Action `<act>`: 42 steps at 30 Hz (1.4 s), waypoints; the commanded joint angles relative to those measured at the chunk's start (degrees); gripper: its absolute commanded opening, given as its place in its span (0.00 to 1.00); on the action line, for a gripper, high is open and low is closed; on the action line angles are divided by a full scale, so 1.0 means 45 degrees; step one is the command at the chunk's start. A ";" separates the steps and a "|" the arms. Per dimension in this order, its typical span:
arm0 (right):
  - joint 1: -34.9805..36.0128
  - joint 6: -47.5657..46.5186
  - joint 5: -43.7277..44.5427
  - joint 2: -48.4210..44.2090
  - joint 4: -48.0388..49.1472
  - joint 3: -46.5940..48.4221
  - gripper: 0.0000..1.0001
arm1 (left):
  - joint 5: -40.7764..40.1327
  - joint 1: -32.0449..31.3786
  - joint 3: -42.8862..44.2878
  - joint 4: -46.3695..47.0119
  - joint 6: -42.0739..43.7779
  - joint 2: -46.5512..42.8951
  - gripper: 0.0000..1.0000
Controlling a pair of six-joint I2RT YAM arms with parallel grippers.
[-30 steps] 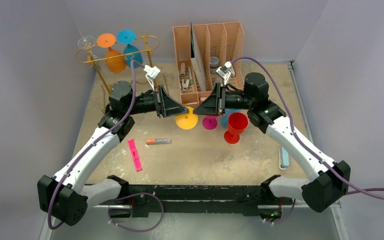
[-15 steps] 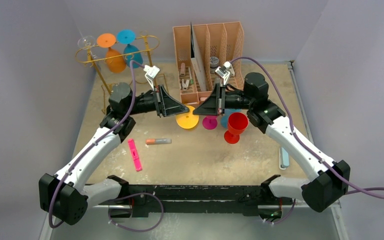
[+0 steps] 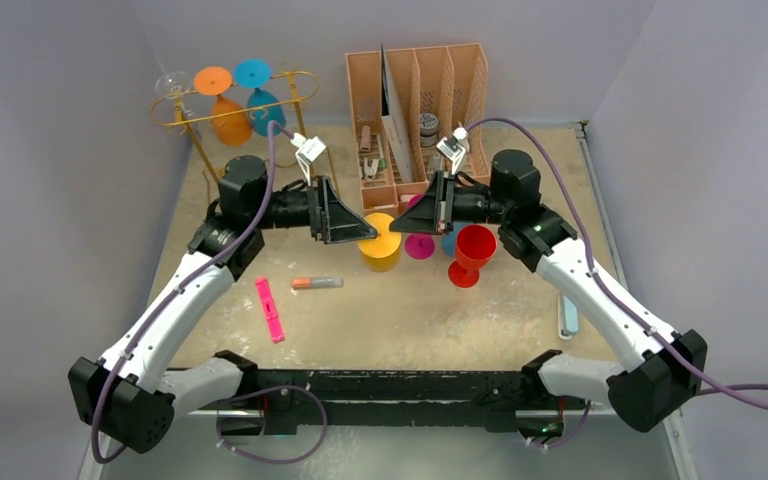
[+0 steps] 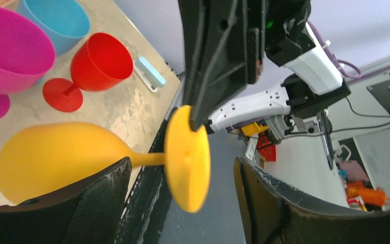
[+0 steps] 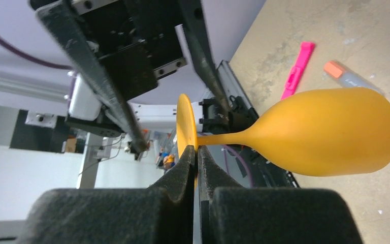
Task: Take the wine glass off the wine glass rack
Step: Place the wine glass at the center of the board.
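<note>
Yellow wine glass pinched at foot by right gripper, left gripper wide, rack holding orange glass, blue glass

No words, numbers or signs can be read in any view. The pen with the orange cap on the bench may have print on it, but it is too small to tell. The flat pink stick beside it shows no letters that can be made out.
</note>
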 commanded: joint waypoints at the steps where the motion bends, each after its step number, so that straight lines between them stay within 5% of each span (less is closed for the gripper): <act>1: 0.0076 -0.1588 0.1156 -0.0583 -0.1414 0.0102 0.00 | 0.1488 -0.0060 0.1545 -0.3589 0.2568 -0.0060 0.73; 8: 0.0076 -0.2141 0.1808 -0.1042 -0.1480 -0.0269 0.00 | 0.2364 -0.0154 0.1025 -0.2356 0.1653 0.0431 0.71; 16: 0.0069 -0.1951 0.1845 -0.1031 -0.1310 -0.0275 0.00 | 0.1382 -0.0621 0.0678 -0.2541 0.1691 0.1247 0.61; 22: 0.0076 -0.1817 0.1885 -0.0981 -0.1092 -0.0368 0.00 | 0.1439 -0.0932 0.0219 -0.0932 0.0809 0.1337 0.32; 26: 0.0064 -0.1849 0.1780 -0.0983 -0.1053 -0.0306 0.00 | 0.1449 -0.0939 0.0851 -0.2743 0.2091 0.1519 0.28; 35: 0.0070 -0.1873 0.1399 -0.0964 -0.1116 -0.0237 0.00 | 0.1749 -0.0934 0.0808 -0.1551 0.1493 0.1423 0.01; 42: 0.0073 -0.1960 0.1328 -0.1015 -0.1209 -0.0163 0.04 | 0.1736 -0.0939 0.0798 -0.1474 0.1491 0.1296 0.00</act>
